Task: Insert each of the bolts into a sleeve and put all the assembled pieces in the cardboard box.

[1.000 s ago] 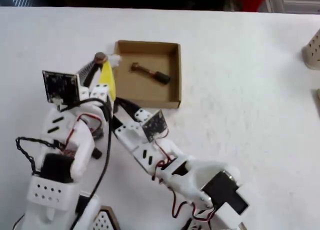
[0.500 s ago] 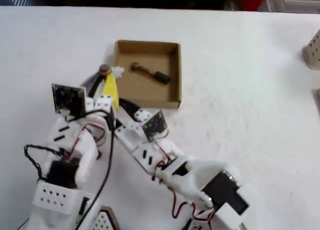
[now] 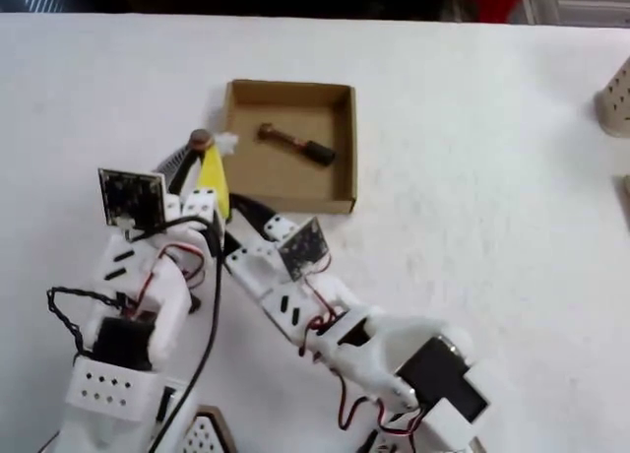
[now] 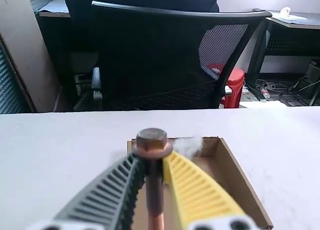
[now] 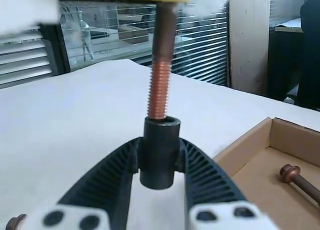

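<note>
Left pincer (image 4: 151,159) grips the bolt (image 4: 151,140), right pincer (image 5: 158,146) grips the sleeve (image 5: 159,165); slight tilt could jam threads on the rim or knock either loose.

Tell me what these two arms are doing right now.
The left gripper is shut on a copper bolt just below its head, holding it threads down. The right gripper is shut on a black sleeve, held upright underneath. The bolt's threaded tip is right at the sleeve's mouth, barely in if at all, beside the cardboard box. One assembled piece lies inside the box.
</note>
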You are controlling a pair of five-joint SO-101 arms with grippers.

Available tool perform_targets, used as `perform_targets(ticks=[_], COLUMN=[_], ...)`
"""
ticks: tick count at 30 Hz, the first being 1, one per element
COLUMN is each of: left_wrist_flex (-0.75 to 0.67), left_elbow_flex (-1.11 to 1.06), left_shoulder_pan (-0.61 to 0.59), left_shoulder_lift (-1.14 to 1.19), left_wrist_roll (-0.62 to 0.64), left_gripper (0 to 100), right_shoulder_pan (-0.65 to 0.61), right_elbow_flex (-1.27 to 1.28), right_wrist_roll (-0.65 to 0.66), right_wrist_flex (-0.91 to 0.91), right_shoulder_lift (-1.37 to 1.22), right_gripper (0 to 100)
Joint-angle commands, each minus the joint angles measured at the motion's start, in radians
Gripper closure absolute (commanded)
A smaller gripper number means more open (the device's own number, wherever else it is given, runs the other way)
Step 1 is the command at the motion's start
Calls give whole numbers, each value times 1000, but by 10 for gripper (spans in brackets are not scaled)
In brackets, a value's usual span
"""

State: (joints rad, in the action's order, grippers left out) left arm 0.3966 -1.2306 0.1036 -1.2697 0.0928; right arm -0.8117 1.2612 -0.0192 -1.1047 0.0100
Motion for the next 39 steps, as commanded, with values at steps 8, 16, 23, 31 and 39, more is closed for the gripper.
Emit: perform_targets(ticks=[8, 16, 23, 31, 39], left_wrist_flex=[-68, -66, -52, -61, -52], left_elbow_flex=[5, -3, -3, -25, -35], left_shoulder_pan=[-5, 22, 21, 21, 19], left_shoulder_lift=[-19, -15, -15, -13, -19], left_wrist_roll=[38, 38, 40, 35, 35], left_gripper=[980, 980, 980, 980, 980], right_shoulder_pan=[-2, -2, -1, -1, 2], right_elbow_flex=[-9, -9, -9, -8, -8], right_wrist_roll=[11, 11, 11, 11, 11], right_wrist_flex=[-28, -28, -28, -28, -28], right_shoulder_lift=[10, 12, 13, 13, 15], right_gripper=[981, 981, 981, 981, 981])
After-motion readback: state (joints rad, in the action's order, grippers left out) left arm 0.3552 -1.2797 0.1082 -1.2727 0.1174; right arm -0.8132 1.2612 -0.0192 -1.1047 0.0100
